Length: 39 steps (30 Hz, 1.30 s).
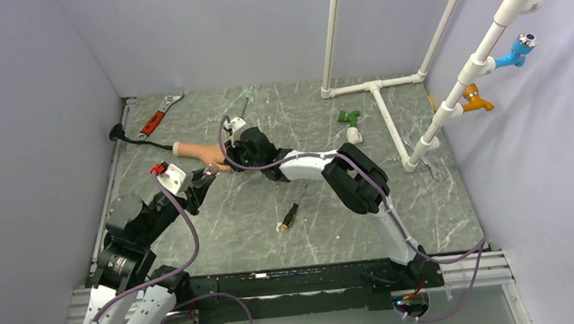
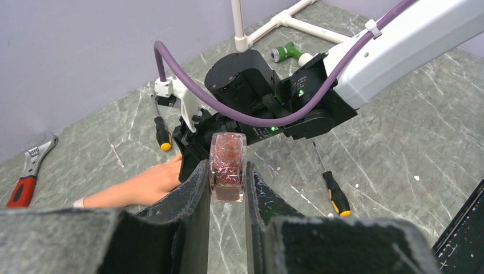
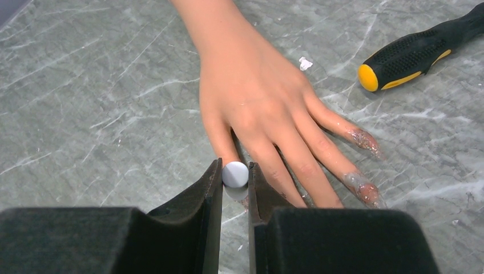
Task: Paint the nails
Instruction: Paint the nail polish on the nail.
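Note:
The flesh-coloured mannequin hand [image 1: 196, 150] lies flat on the table, fingers spread [image 3: 257, 97]. Two nails [image 3: 365, 139] on its right-hand fingers carry wet glittery polish. My right gripper [image 3: 235, 171] is shut on the grey round brush cap [image 3: 235, 174], held over the tip of the leftmost finger; the brush itself is hidden below the cap. My left gripper [image 2: 227, 171] is shut on the clear polish bottle [image 2: 228, 165] with pink glitter, held above the table just beside the hand and the right wrist [image 1: 255, 145].
A red-handled wrench [image 1: 158, 118] and a black plug [image 1: 117, 132] lie at the back left. Black-and-yellow screwdrivers lie near the hand [image 3: 416, 51] and mid-table [image 1: 290, 216]. A white pipe frame [image 1: 375, 93] stands at the back right, with a green fitting [image 1: 348, 117] beside it.

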{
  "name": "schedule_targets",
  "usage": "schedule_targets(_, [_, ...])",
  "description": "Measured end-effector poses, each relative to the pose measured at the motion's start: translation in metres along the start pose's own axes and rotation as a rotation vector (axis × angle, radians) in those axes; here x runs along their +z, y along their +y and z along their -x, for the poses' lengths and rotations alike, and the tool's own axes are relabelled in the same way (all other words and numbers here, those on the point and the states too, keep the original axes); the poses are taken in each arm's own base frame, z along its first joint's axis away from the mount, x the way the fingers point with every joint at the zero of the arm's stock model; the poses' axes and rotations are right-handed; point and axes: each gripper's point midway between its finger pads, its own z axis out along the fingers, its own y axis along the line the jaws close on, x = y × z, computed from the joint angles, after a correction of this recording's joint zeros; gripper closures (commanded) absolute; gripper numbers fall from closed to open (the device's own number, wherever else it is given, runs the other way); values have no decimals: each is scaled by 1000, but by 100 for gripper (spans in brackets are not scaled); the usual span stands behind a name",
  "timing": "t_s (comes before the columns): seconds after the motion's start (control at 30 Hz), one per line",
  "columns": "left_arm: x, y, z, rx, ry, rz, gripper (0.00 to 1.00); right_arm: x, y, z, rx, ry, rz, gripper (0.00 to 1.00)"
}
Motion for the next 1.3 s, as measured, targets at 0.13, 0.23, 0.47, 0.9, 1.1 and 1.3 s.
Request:
schedule_targets(0.13, [0, 0, 0, 0, 0, 0, 100, 0, -1, -3, -4, 4, -6, 100])
schedule_targets(0.23, [0, 0, 0, 0, 0, 0, 100, -1, -3, -7, -9, 11, -13, 100])
schedule_targets(0.47, [0, 0, 0, 0, 0, 0, 100, -3, -7, -19, -16, 34, -28, 100])
schedule_targets(0.9, [0, 0, -2, -3, 8, -1, 100, -4, -5, -15, -26, 27, -26, 100])
schedule_targets(1.1, [-1, 0, -3, -4, 13, -1, 100, -5, -4, -14, -26, 24, -25, 100])
schedule_targets(1.3, [-1, -1, -3, -4, 13, -1, 100, -7, -2, -6, -28, 10, -21, 100])
